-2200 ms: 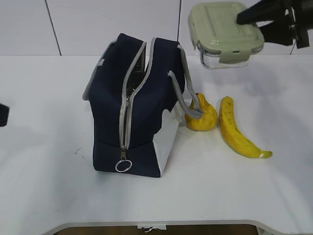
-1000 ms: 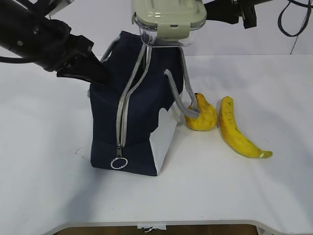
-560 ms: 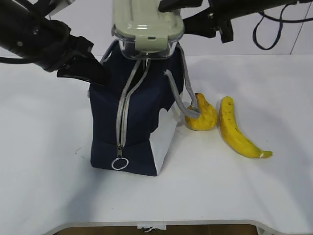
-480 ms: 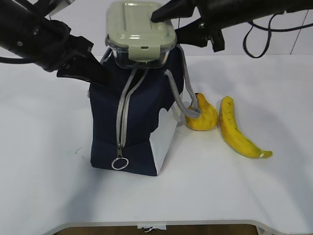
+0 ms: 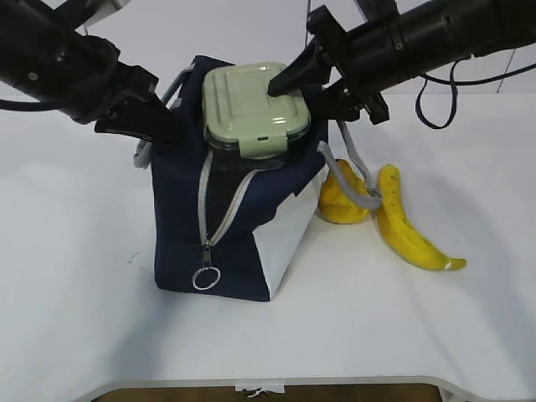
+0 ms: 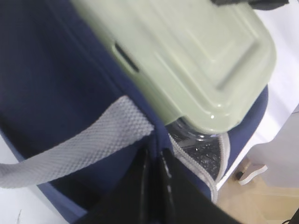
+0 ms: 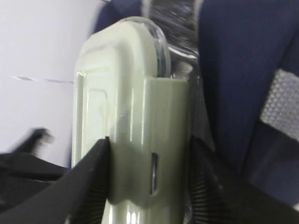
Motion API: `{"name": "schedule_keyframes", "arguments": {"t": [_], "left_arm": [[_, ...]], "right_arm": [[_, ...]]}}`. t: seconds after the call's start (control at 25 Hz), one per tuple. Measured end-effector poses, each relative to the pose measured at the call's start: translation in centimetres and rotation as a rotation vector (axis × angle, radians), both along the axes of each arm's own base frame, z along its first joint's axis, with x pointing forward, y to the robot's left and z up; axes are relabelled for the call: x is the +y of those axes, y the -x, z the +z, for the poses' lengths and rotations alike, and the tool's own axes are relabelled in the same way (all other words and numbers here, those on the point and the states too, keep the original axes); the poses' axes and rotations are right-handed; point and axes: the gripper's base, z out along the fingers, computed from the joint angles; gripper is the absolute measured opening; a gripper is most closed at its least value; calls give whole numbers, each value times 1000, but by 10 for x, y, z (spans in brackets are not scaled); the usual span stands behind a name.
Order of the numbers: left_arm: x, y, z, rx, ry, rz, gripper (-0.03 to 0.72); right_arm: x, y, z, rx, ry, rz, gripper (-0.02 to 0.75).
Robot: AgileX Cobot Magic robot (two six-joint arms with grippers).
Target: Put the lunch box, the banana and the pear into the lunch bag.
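The navy lunch bag (image 5: pixel 180 222) stands mid-table with its zipper open. The lunch box (image 5: pixel 251 109), sage-green lid up, sits tilted in the bag's mouth with its clear base partly inside. My right gripper (image 5: pixel 293 84) grips the box's right end; its fingers (image 7: pixel 88 186) clamp the lid clip (image 7: pixel 147 154). My left gripper (image 5: pixel 172 130) is shut on the bag's left top edge (image 6: pixel 156 140), beside the grey handle (image 6: pixel 79 144). The pear (image 5: pixel 339 201) and the banana (image 5: pixel 402 226) lie on the table right of the bag.
The white table (image 5: pixel 75 251) stretches left and in front of the bag. The bag's right grey handle (image 5: pixel 352 180) droops over the pear. A black cable (image 5: pixel 435 92) hangs from the right arm.
My right gripper has carried the lunch box from the upper right leftward over the bag and lowered it into the opening. The left gripper came in and holds the bag's edge.
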Motion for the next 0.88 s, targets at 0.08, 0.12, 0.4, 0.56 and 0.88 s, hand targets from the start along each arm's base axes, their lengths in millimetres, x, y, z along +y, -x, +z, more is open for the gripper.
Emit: {"name": "schedule_keyframes", "arguments": {"t": [0.08, 0.12, 0.4, 0.56, 0.88], "left_arm": [[1, -1, 0, -3, 0, 7, -4], [3, -2, 0, -6, 0, 15, -4], [5, -6, 3, -8, 53, 64, -5], [4, -6, 5, -2, 72, 70, -5], [4, -5, 4, 6, 75, 63, -5]], "right_arm": [[-1, 1, -3, 0, 35, 11, 369], [-1, 1, -3, 0, 35, 11, 369], [-3, -4, -14, 14, 64, -12, 369], [-2, -10, -28, 48, 64, -31, 369], [9, -16, -39, 50, 57, -66, 370]]}}
